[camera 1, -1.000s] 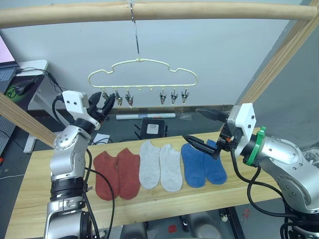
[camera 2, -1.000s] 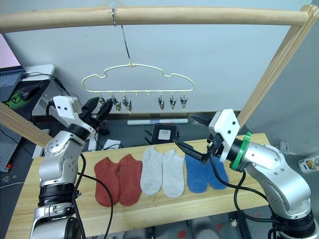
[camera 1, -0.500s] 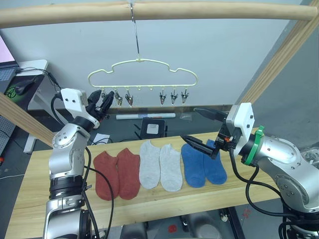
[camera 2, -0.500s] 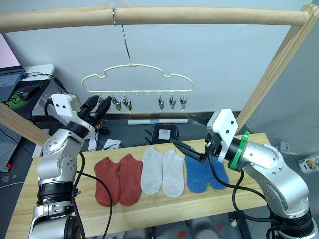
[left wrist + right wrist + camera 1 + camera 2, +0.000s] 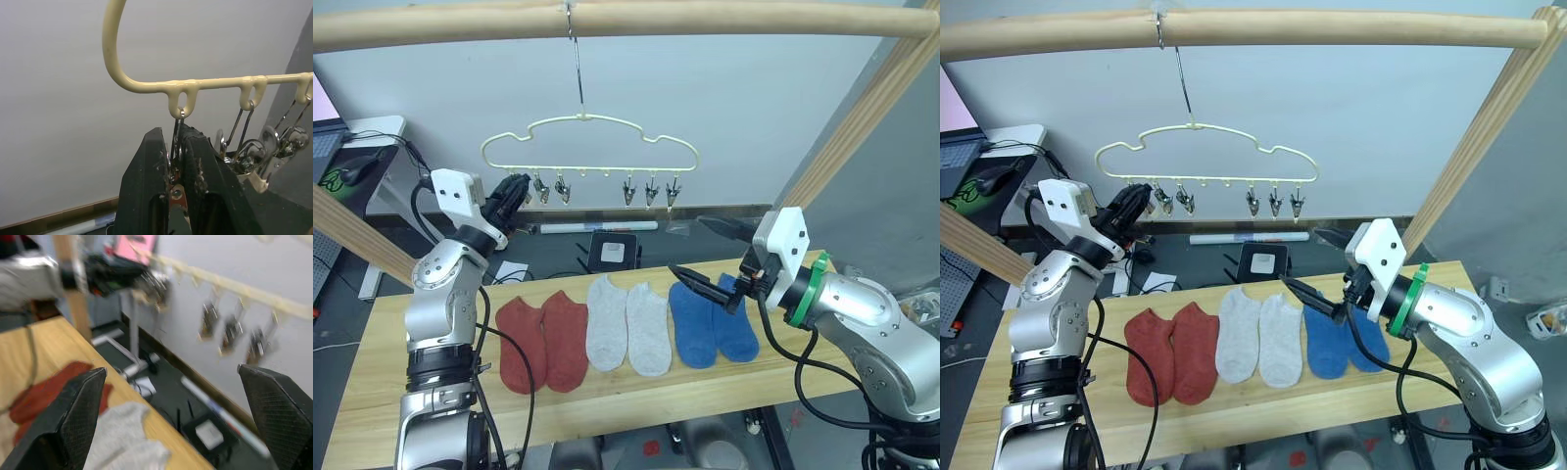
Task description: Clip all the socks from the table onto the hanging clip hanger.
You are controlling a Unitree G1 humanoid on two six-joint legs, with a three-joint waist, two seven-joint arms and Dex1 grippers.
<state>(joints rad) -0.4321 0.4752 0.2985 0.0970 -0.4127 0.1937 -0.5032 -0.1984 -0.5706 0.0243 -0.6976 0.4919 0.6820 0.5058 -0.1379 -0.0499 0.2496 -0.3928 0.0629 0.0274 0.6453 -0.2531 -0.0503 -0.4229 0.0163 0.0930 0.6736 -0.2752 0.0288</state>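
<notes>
Nearest, six socks (image 5: 626, 328) lie flat in a row on the tabletop (image 5: 372, 392), none clipped yet. Above the blue pair, the right pincer (image 5: 710, 257) hovers spread wide and empty. Farther back, the left pincer (image 5: 173, 161) pinches the end clip (image 5: 177, 147) of the hanger (image 5: 587, 147). The step looks like opening that clip; next, the right pincer probably needs to lift a sock to it.
</notes>
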